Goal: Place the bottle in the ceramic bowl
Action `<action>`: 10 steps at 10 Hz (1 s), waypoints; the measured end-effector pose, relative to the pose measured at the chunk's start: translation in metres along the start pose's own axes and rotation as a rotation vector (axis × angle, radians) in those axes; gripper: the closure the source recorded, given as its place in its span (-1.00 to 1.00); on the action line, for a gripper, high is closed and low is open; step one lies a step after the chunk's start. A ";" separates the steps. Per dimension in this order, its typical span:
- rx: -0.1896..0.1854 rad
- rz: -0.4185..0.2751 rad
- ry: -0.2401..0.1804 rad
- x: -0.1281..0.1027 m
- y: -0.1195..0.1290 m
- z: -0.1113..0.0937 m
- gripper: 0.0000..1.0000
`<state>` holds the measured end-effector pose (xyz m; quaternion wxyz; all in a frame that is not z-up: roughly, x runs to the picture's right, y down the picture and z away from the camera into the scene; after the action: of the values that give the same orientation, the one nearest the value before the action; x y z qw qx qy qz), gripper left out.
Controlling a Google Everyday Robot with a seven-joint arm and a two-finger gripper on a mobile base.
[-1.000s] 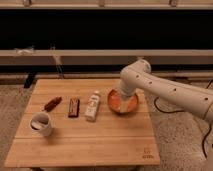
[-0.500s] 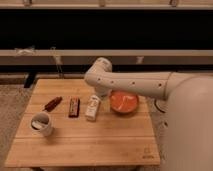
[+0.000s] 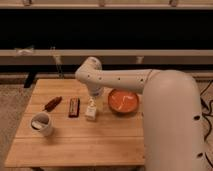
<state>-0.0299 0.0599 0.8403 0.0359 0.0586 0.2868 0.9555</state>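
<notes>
Five things can be counted on the wooden table, one of each kind. One bottle is found near the table's middle, resting on the boards and gripped by nothing. One ceramic bowl is set just beside it, toward the right edge as seen, the two apart. One dark brown bar lies just on the bottle's other side. One reddish-brown oblong piece is placed further toward the left edge. One white mug stands near the front left corner.

A single white arm is stretched in from the right over the far edge and bent down at its end. The gripper is held just above the bottle with its jaws spread; nothing is grasped.
</notes>
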 end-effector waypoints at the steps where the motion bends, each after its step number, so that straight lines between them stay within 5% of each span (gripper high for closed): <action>1: 0.014 0.045 0.020 0.000 0.003 0.003 -0.60; 4: -0.012 -0.002 0.121 0.025 0.003 0.004 -0.60; 10: -0.049 -0.243 0.152 0.061 -0.006 0.013 -0.60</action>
<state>-0.0884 0.0781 0.8530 0.1307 -0.0499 0.2705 0.9525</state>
